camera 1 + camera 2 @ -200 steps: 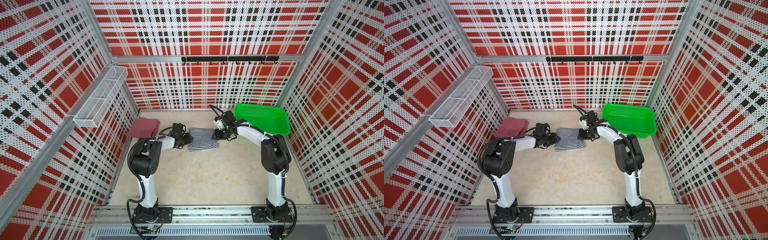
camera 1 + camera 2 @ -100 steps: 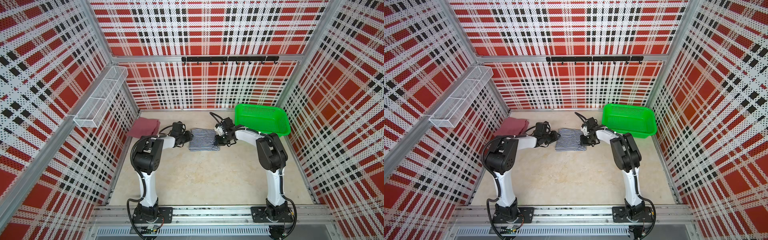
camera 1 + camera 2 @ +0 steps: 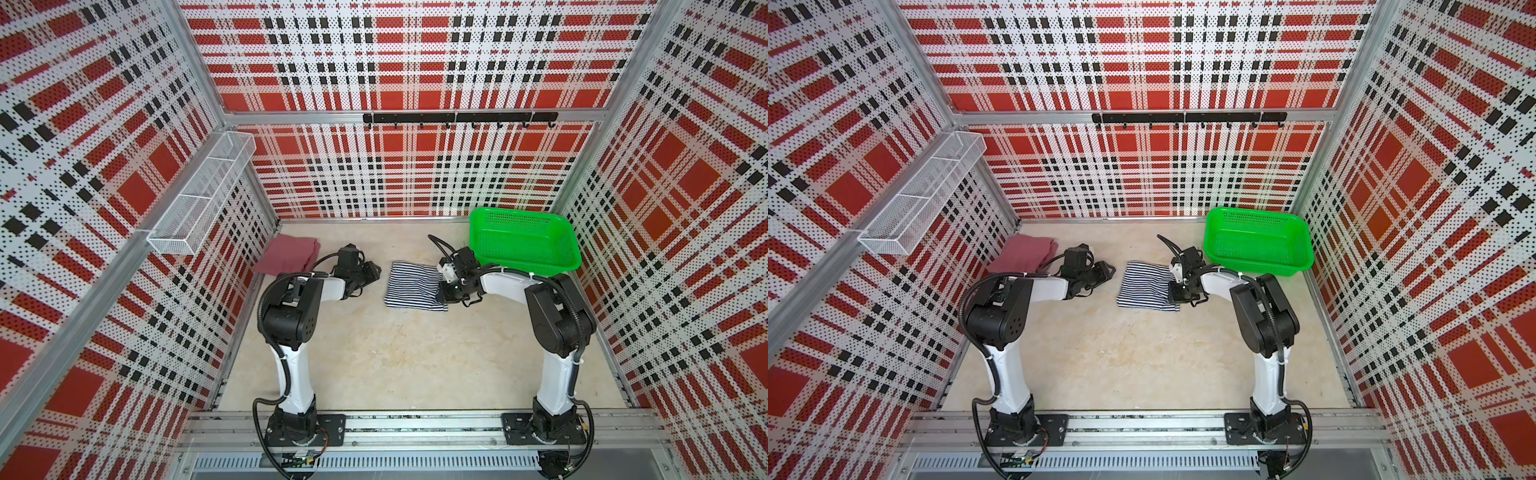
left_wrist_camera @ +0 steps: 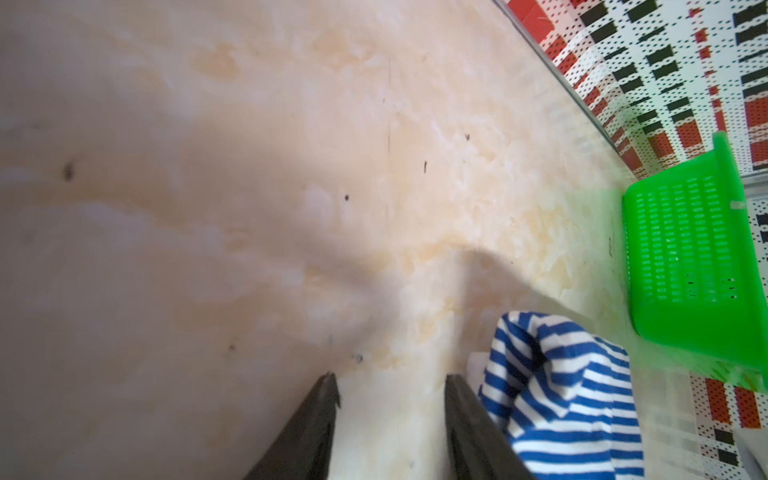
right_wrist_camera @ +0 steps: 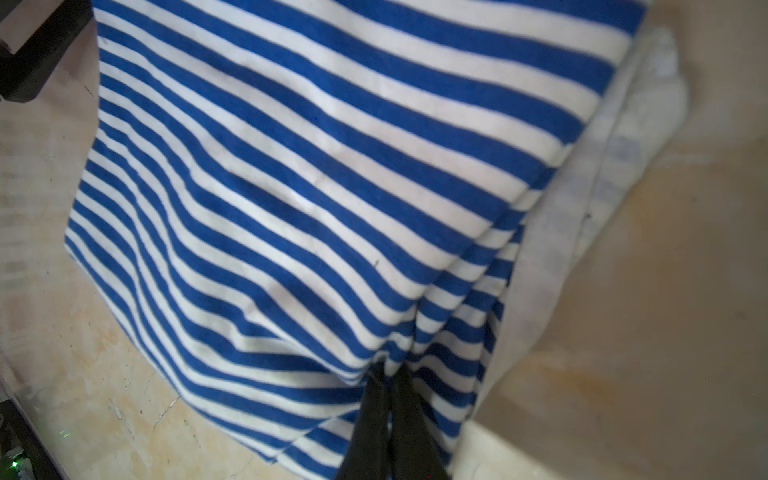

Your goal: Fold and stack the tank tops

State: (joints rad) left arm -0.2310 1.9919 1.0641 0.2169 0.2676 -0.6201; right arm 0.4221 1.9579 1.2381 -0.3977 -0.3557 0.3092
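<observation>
1. Currently, the striped tank top lies folded on the tabletop, midway between its left and right edges and nearer its far edge.
2. Right gripper: jaws pressed together on the right-hand edge of the striped tank top, with the fabric bunched at the pinch.
3. Left gripper: jaws apart over bare tabletop, just beside the top's left edge. A strip of tabletop shows between them in both top views.
4. The maroon tank top lies folded in the far left corner, along the left edge.
5. The green basket occupies the far right corner. Its mesh floor shows across the whole interior, and its near rim is close behind the right gripper.
6. Bare tabletop runs from the striped tank top to the near edge, between the two arm bases.
7. The wire shelf hangs on the left wall. Its compartments show only mesh.
</observation>
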